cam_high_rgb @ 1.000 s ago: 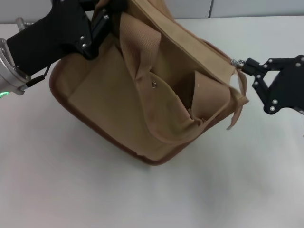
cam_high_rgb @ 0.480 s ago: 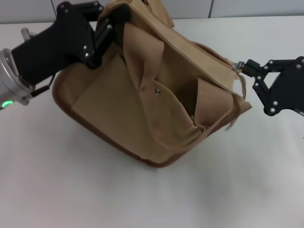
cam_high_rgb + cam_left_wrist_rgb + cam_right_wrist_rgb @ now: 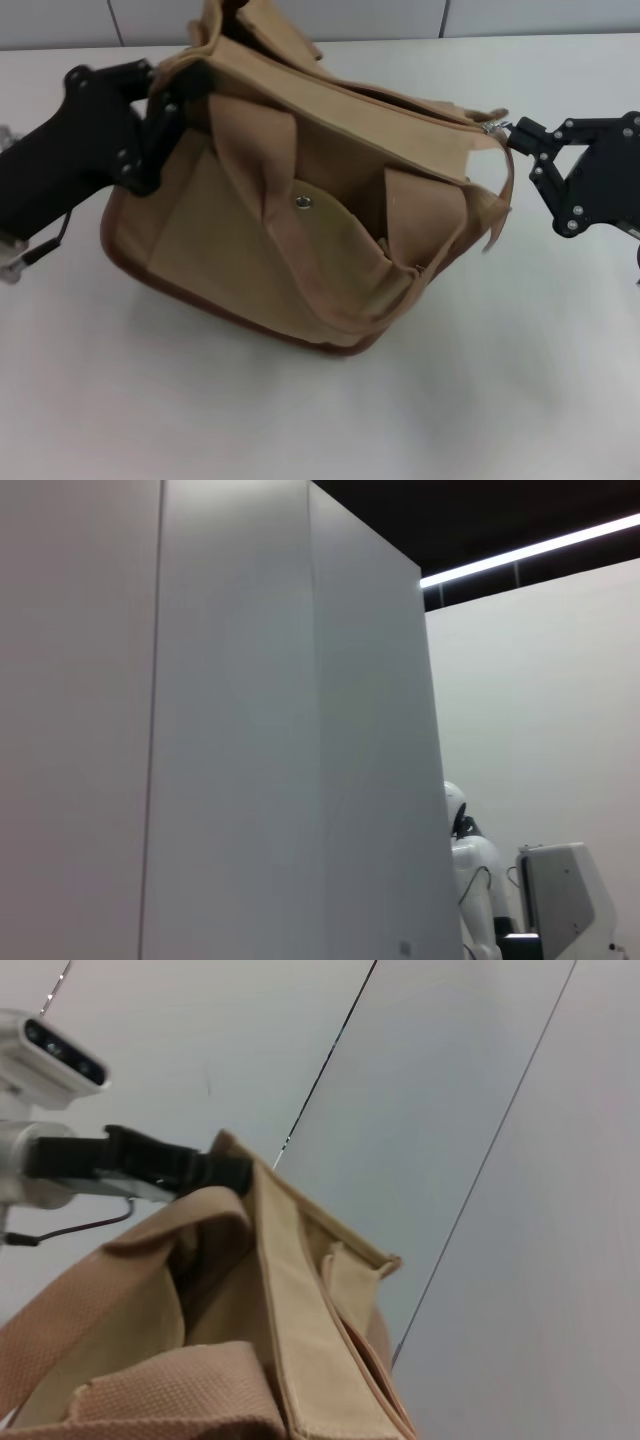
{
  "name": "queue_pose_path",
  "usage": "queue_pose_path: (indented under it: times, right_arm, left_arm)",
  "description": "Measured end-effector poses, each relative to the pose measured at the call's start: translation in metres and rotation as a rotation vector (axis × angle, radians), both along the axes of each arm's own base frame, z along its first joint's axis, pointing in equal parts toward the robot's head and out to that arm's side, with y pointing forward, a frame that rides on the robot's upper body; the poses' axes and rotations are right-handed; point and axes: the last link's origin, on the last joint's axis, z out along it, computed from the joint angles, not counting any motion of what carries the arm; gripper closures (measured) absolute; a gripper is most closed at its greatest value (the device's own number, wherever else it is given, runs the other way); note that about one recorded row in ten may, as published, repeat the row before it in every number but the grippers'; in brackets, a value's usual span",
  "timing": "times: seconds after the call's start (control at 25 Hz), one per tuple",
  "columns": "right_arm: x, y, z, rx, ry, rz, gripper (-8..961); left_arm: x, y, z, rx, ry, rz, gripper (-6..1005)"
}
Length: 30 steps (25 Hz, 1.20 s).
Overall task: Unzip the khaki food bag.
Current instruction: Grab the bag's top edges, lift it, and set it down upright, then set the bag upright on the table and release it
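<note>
Toward the back of the white table (image 3: pixel 200 420), a little left of its middle, the khaki food bag (image 3: pixel 300 230) rests on its brown base, tilted with its front pocket facing the camera and the metal snap (image 3: pixel 304 202) showing on the flap. One webbing handle (image 3: pixel 250 160) lies folded across the front. The left gripper (image 3: pixel 172 95) reaches in from the left edge and is clamped on the bag's upper left corner, its black fingers closed on the canvas. The right gripper (image 3: pixel 508 133) comes in from the right edge and pinches the silver zipper pull (image 3: pixel 492 126) at the bag's upper right end, beside a loose strap (image 3: pixel 503 205) hanging down. The right wrist view shows the bag's top seam (image 3: pixel 300 1330) close up, with the left gripper (image 3: pixel 225 1172) gripping the far corner.
</note>
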Motion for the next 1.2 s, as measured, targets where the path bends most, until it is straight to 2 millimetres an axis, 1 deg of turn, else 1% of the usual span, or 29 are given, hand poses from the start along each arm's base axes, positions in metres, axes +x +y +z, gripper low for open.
queue_pose_path:
  times: [0.04, 0.2, 0.24, 0.32, 0.44, 0.6, 0.64, 0.76, 0.84, 0.88, 1.0, 1.04, 1.08, 1.16, 1.2]
  right_arm:
    - [-0.001, 0.001, -0.001, -0.004, 0.007, -0.001, 937]
    - [-0.004, 0.004, -0.002, -0.008, 0.033, -0.007, 936]
    - [-0.005, 0.005, -0.003, -0.01, 0.042, -0.009, 936]
    - [-0.007, 0.008, -0.004, -0.019, 0.066, -0.017, 858]
    - [-0.011, 0.012, -0.006, -0.048, 0.09, -0.024, 742]
    - [-0.012, 0.016, -0.007, -0.064, 0.105, -0.035, 636]
    - [-0.013, 0.017, -0.007, -0.07, 0.112, -0.039, 609]
    - [-0.014, 0.019, -0.006, -0.093, 0.133, -0.054, 530]
    - [-0.015, 0.02, -0.005, -0.124, 0.153, -0.068, 481]
    - [-0.015, 0.02, -0.005, -0.124, 0.153, -0.068, 458]
    - [-0.017, 0.021, -0.001, -0.177, 0.187, -0.089, 391]
    - [-0.02, 0.023, 0.005, -0.241, 0.219, -0.107, 381]
    - [-0.02, 0.023, 0.005, -0.241, 0.219, -0.107, 370]
    - [-0.024, 0.021, 0.011, -0.33, 0.248, -0.12, 349]
    - [-0.025, 0.02, 0.014, -0.367, 0.257, -0.122, 339]
  left_arm:
    - [-0.006, -0.006, 0.001, 0.006, -0.003, 0.015, 957]
    - [-0.011, -0.011, 0.001, 0.008, -0.002, 0.029, 957]
    - [-0.018, -0.018, -0.001, -0.014, -0.015, 0.061, 957]
    - [-0.021, -0.019, -0.003, -0.024, -0.026, 0.08, 957]
    - [-0.031, -0.025, -0.005, -0.023, -0.063, 0.145, 916]
    - [-0.038, -0.029, -0.004, -0.018, -0.071, 0.176, 861]
    - [-0.044, -0.034, -0.001, -0.007, -0.072, 0.198, 847]
    - [-0.05, -0.039, 0.005, -0.009, -0.064, 0.202, 806]
    - [-0.059, -0.045, 0.016, -0.038, -0.048, 0.199, 728]
    - [-0.059, -0.045, 0.016, -0.038, -0.048, 0.199, 690]
    - [-0.069, -0.053, 0.027, -0.054, -0.035, 0.215, 571]
    - [-0.072, -0.056, 0.032, -0.063, -0.028, 0.216, 530]
    - [-0.075, -0.059, 0.038, -0.076, -0.021, 0.212, 489]
    - [-0.079, -0.066, 0.051, -0.108, -0.007, 0.19, 408]
    - [-0.081, -0.07, 0.061, -0.124, 0.002, 0.173, 367]
